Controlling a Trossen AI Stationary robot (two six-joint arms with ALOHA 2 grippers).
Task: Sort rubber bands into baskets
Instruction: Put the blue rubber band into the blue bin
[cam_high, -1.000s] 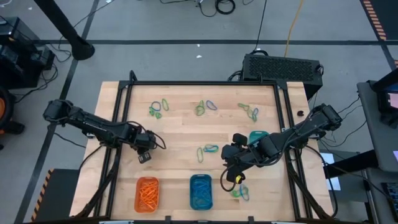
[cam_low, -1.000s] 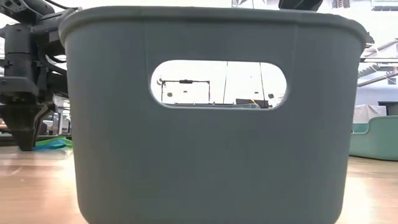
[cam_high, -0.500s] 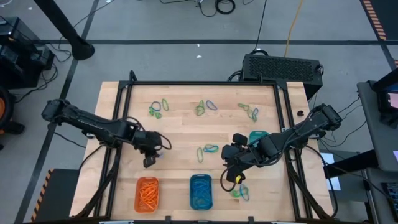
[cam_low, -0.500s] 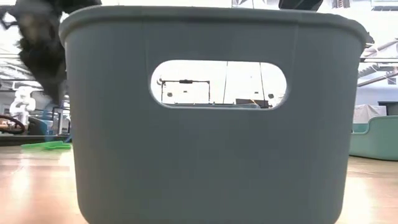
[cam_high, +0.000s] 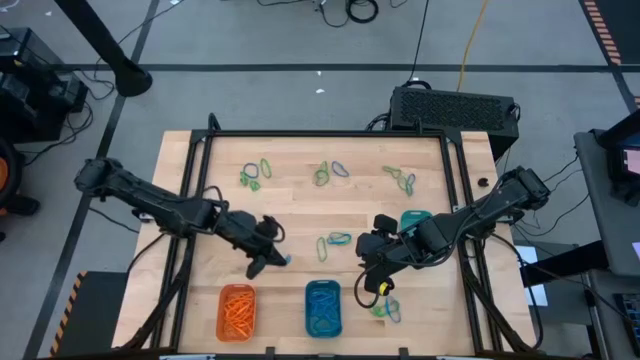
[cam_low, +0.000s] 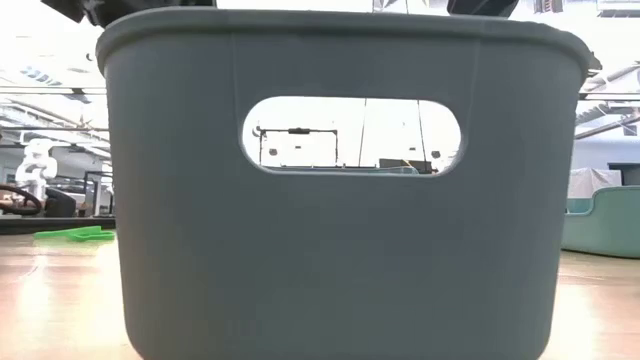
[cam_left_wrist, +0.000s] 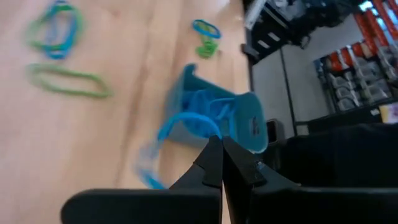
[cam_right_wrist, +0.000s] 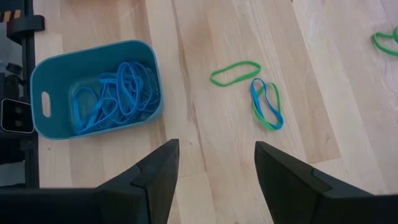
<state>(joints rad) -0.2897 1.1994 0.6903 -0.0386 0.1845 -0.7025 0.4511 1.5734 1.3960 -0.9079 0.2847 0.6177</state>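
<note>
My left gripper (cam_high: 272, 258) is shut on a blue rubber band (cam_left_wrist: 186, 121) over the table's near left middle, a little short of the blue basket (cam_high: 323, 308). That basket holds several blue bands and also shows in the left wrist view (cam_left_wrist: 242, 124). My right gripper (cam_right_wrist: 214, 180) is open and empty above bare wood beside the blue basket (cam_right_wrist: 43, 68). The orange basket (cam_high: 237, 310) holds orange bands. The teal basket (cam_high: 415, 217) is partly hidden under my right arm. Loose green and blue bands (cam_high: 330, 243) lie flat on the wood. My left gripper pinches the blue rubber band at one spot of its loop (cam_left_wrist: 208, 132) between its two fingertips. The rest of the loop stands out slack ahead of the tips. The view is blurred, so I cannot tell whether the band touches the table.
More loose bands lie along the far part of the table (cam_high: 255, 175) (cam_high: 330, 172) (cam_high: 400, 178) and near the right front (cam_high: 385, 305). A black frame (cam_high: 330, 133) edges the table. In the low view a basket wall (cam_low: 340, 200) fills the picture.
My left gripper has gone toward the table's right and near edges, toward the blue basket, having shut on the blue band at its tips. In the low view it has passed up out of the picture.
</note>
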